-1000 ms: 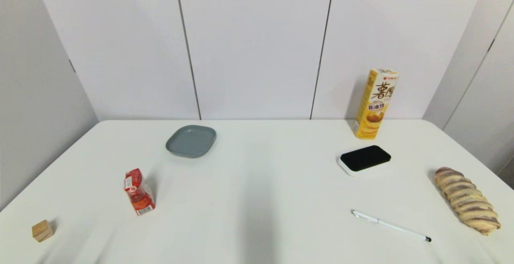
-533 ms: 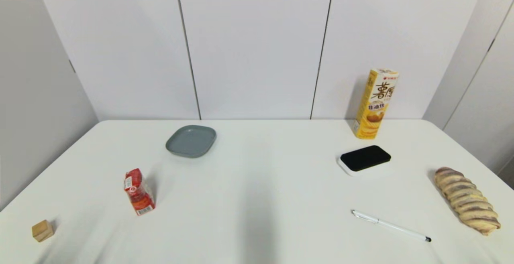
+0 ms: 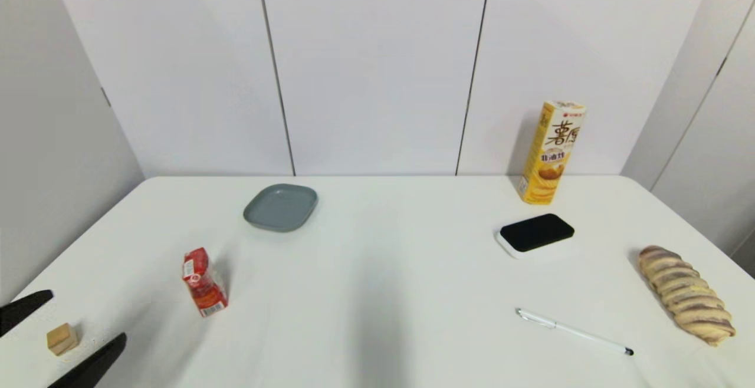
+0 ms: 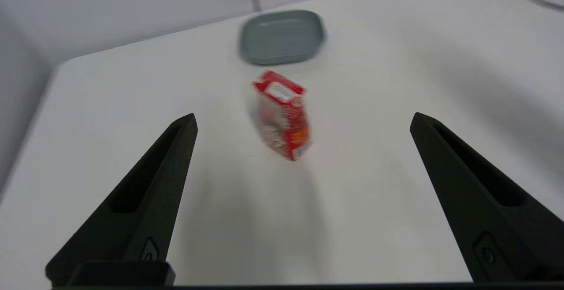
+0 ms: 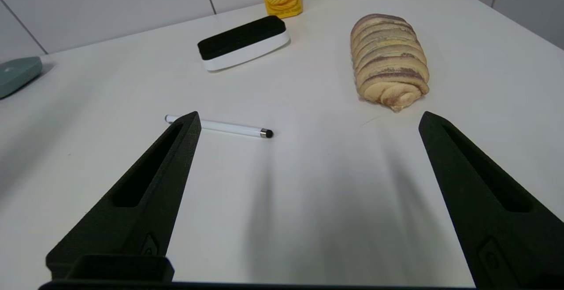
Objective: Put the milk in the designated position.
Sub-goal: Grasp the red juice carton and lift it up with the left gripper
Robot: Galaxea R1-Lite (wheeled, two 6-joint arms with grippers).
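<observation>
The milk [image 3: 203,282], a small red-orange carton with white label patches, stands upright on the left half of the white table; the left wrist view shows the milk [image 4: 282,114] ahead of and between the spread fingers. My left gripper [image 3: 82,323] is open at the near-left corner, its two black fingertips either side of a wooden cube, well short of the carton. In its own wrist view the left gripper [image 4: 304,120] holds nothing. The right gripper [image 5: 308,118] is open and empty near the table's front right, out of the head view.
A grey plate [image 3: 281,206] lies beyond the milk. A small wooden cube [image 3: 62,339] sits at the near left. On the right are a tall yellow snack box [image 3: 551,152], a black-topped eraser [image 3: 535,234], a white pen [image 3: 573,332] and a braided bread [image 3: 687,293].
The left gripper's two fingertips have come into the head view at the near-left corner, around the wooden cube. The milk and the other objects have not moved.
</observation>
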